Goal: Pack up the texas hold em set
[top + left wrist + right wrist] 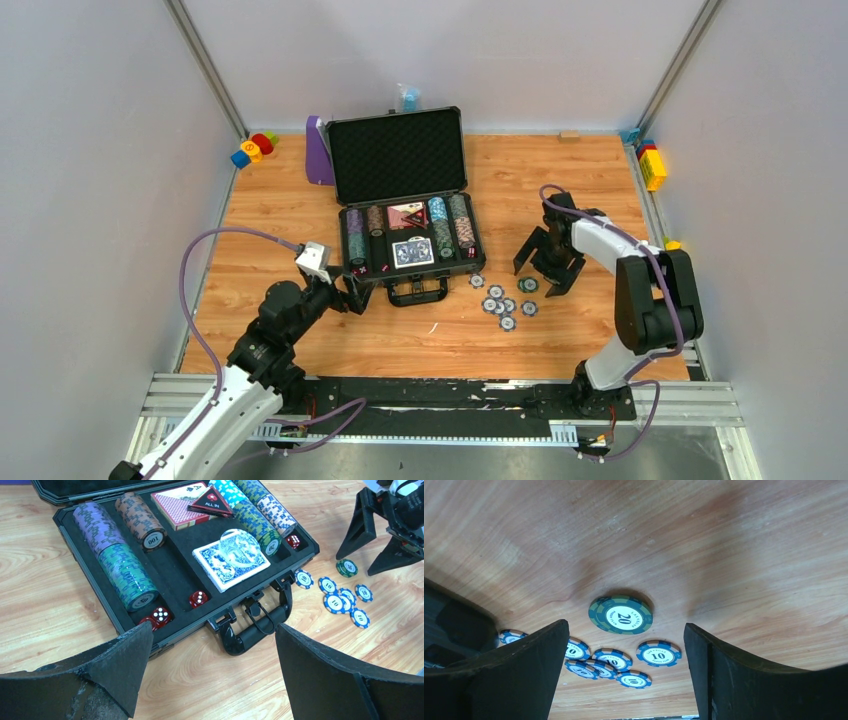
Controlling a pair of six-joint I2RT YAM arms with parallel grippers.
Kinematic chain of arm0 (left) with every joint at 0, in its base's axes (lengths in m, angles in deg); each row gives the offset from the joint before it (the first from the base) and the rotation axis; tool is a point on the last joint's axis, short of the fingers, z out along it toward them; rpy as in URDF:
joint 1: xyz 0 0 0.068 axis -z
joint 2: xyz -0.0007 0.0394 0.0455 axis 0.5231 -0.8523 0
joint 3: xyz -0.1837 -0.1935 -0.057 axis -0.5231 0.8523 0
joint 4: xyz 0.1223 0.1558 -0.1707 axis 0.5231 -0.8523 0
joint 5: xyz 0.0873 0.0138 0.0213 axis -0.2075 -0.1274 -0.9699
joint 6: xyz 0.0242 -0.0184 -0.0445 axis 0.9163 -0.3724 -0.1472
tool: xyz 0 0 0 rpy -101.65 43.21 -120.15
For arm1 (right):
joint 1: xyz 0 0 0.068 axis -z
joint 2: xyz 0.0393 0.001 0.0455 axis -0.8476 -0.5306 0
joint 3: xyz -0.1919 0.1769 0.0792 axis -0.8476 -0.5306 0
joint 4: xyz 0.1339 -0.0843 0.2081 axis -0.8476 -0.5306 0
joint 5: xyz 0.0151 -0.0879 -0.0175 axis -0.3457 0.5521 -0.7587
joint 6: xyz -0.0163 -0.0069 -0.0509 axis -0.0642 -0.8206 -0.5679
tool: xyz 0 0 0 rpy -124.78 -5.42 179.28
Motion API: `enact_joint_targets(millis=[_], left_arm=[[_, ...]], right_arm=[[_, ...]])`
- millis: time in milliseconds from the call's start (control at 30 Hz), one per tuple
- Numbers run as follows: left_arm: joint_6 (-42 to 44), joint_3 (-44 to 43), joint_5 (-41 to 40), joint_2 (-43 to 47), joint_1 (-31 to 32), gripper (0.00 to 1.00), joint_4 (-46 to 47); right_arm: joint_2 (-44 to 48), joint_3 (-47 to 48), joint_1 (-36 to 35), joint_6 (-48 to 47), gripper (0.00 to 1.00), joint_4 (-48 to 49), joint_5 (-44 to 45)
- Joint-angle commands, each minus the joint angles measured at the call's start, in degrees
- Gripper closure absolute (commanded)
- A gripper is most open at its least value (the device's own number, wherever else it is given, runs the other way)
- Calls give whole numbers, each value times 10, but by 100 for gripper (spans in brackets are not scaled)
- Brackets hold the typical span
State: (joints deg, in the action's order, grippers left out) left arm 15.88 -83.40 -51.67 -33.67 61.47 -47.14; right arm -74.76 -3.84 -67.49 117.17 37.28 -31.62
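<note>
The dark grey briefcase [398, 155] lies open mid-table, lid upright, handle [255, 630] towards me. Its black foam tray [172, 555] holds rows of striped chips [120, 565], a red card deck [172, 505], a blue deck [225, 567], an "ALL IN" button [210, 504] and red dice [198, 599]. Several loose blue 10 chips [659, 653] and a green 20 chip [620, 615] lie on the table right of the handle. My right gripper [626, 630] is open, hovering over the green chip. My left gripper [212, 635] is open and empty, near the case's front left corner.
A purple stand [318, 150] stands left of the lid. Coloured toy blocks [255, 148] lie at the back left corner and more [652, 165] along the right edge. White walls enclose the wooden table [300, 200] on three sides.
</note>
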Motion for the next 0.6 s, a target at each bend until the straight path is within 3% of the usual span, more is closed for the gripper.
enact_joint_targets(millis=[0, 567], left_arm=[[3, -3, 4, -1, 0, 0, 22], [1, -2, -1, 7, 0, 0, 16]], right_arm=[[-24, 24, 2, -2, 15, -10, -22], [-161, 97, 18, -15, 27, -51, -39]])
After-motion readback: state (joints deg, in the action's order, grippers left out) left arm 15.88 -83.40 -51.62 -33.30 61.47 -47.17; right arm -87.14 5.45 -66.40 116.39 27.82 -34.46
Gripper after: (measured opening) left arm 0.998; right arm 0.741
